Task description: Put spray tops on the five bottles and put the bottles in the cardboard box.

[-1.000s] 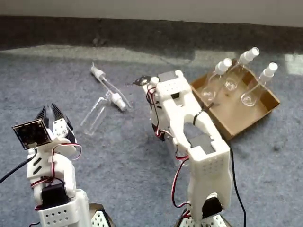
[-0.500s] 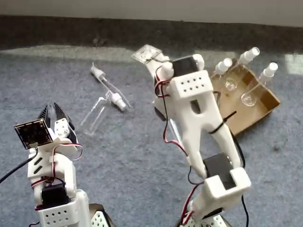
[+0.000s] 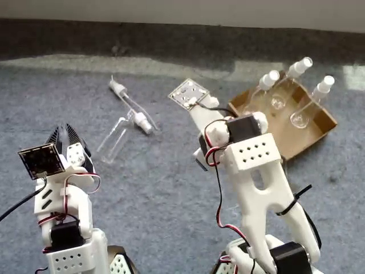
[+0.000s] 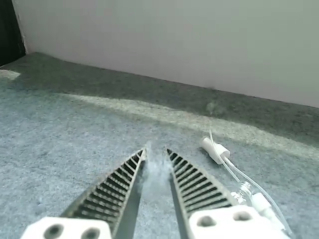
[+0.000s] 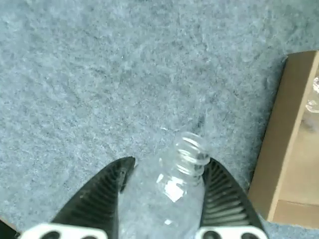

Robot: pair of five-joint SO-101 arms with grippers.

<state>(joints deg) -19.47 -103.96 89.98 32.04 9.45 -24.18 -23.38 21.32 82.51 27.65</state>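
A clear bottle (image 5: 179, 174) with a bare threaded neck sits between the fingers of my right gripper (image 5: 169, 162), which is shut on it above the carpet, just left of the cardboard box (image 5: 286, 139). The box (image 3: 319, 117) at the right holds three bottles (image 3: 274, 94) with white spray tops. At the table's left lie a spray top with a long tube (image 3: 120, 90), a second white spray top (image 3: 142, 124) and a clear bottle (image 3: 113, 138) beside it. My left gripper (image 4: 156, 152) hovers shut at the near left (image 3: 65, 134), short of the spray top (image 4: 215, 149).
Grey carpet covers the table. The right arm (image 3: 251, 160) stands over the middle, between the loose parts and the box. A pale wall runs along the far edge.
The right arm has swung its wrist up. The left gripper's fingers have stayed shut.
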